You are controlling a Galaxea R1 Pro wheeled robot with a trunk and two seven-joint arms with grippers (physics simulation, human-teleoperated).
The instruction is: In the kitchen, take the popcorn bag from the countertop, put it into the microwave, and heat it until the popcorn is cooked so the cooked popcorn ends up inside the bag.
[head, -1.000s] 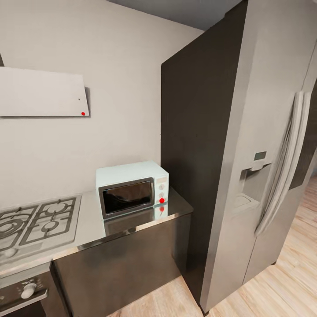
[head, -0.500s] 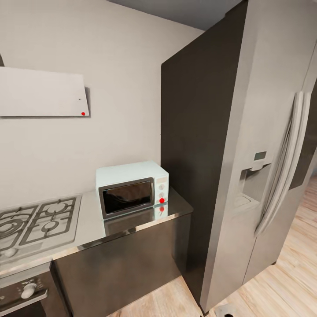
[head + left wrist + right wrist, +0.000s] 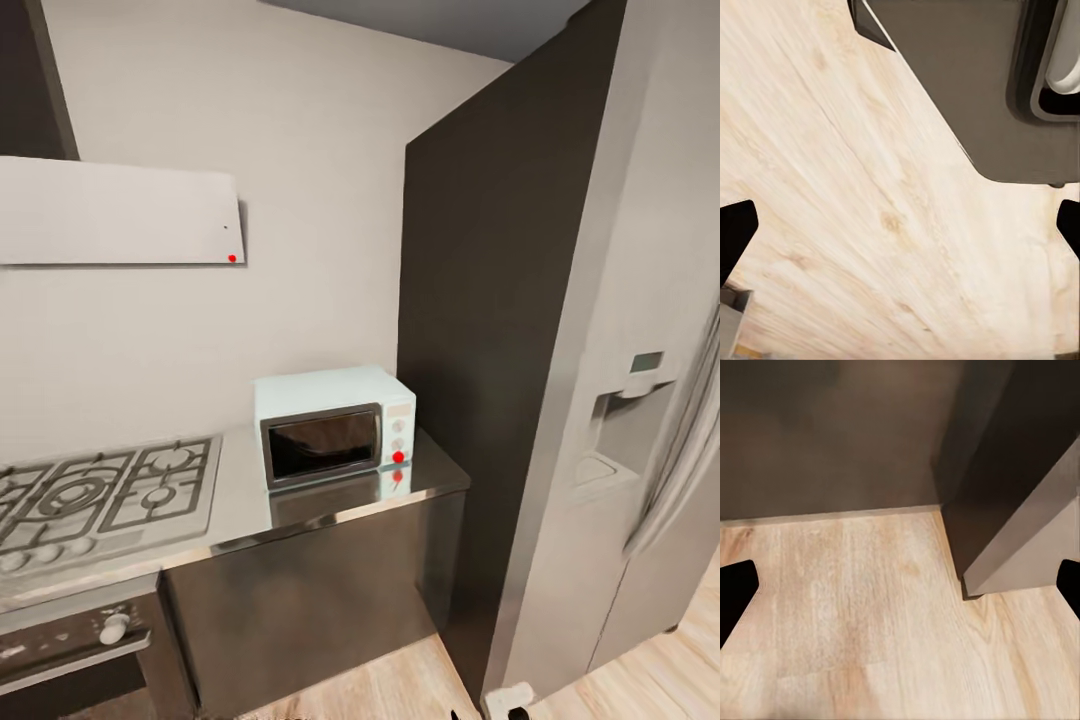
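Note:
The pale blue-white microwave (image 3: 335, 425) stands with its dark glass door shut on the right end of the grey countertop (image 3: 250, 515), close to the wall. The popcorn bag and the popcorn are out of view. My left gripper (image 3: 900, 229) is open, its dark fingertips (image 3: 735, 236) far apart over the pale wooden floor (image 3: 870, 225). My right gripper (image 3: 900, 592) is also open, hanging low above the floor near the foot of the dark cabinet front (image 3: 832, 435). Neither holds anything.
A steel gas hob (image 3: 100, 495) lies left of the microwave, under a white slanted hood (image 3: 120, 210), with an oven front (image 3: 70, 640) below it. A tall grey fridge (image 3: 620, 400) with a dark side panel rises right of the counter. Wooden floor (image 3: 640, 680) lies before them.
The whole head view has shifted, so the camera moved: microwave, hob and fridge now sit further right in the picture. The microwave door stays shut.

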